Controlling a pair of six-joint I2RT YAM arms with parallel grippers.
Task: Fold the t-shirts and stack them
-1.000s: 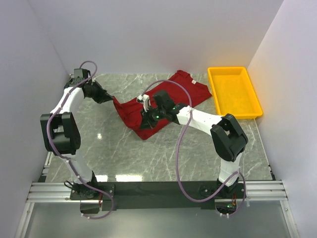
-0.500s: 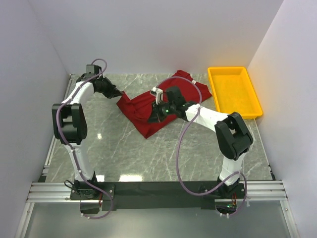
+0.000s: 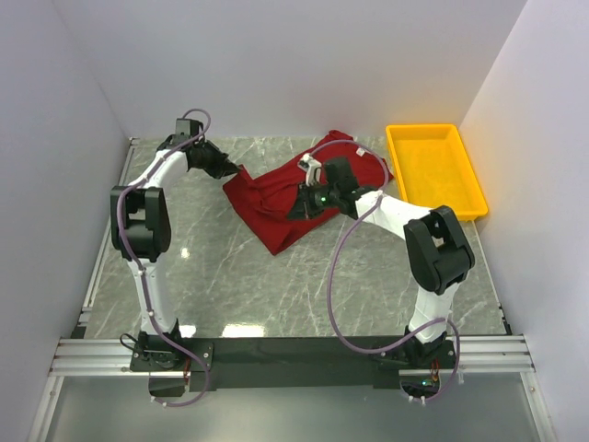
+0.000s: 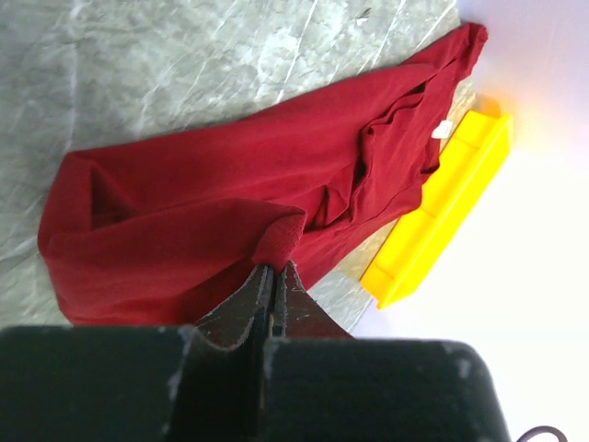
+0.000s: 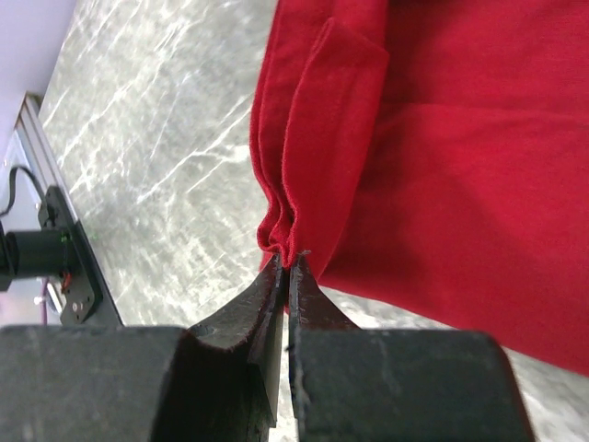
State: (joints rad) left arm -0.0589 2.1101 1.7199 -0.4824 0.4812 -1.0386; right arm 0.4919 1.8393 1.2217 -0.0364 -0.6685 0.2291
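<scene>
Left gripper point(image 4: 273, 269): jaws pinched tight on a bunched edge of the t-shirt point(image 3: 267, 207). Right gripper point(image 5: 288, 261): clamped on a pleated fold of it. T-shirt: dark red, rumpled, partly doubled over, white tag point(image 4: 443, 129) showing; lies at the far middle of the marble table point(image 3: 230, 276), near the yellow tray point(image 3: 471, 180).

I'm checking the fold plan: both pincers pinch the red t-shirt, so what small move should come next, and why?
Probably carry the pinched edge across toward the garment's far end, then lower it: the left pincer and right pincer are each shut on bunched cloth of the t-shirt, which lies creased and only partly folded.
</scene>
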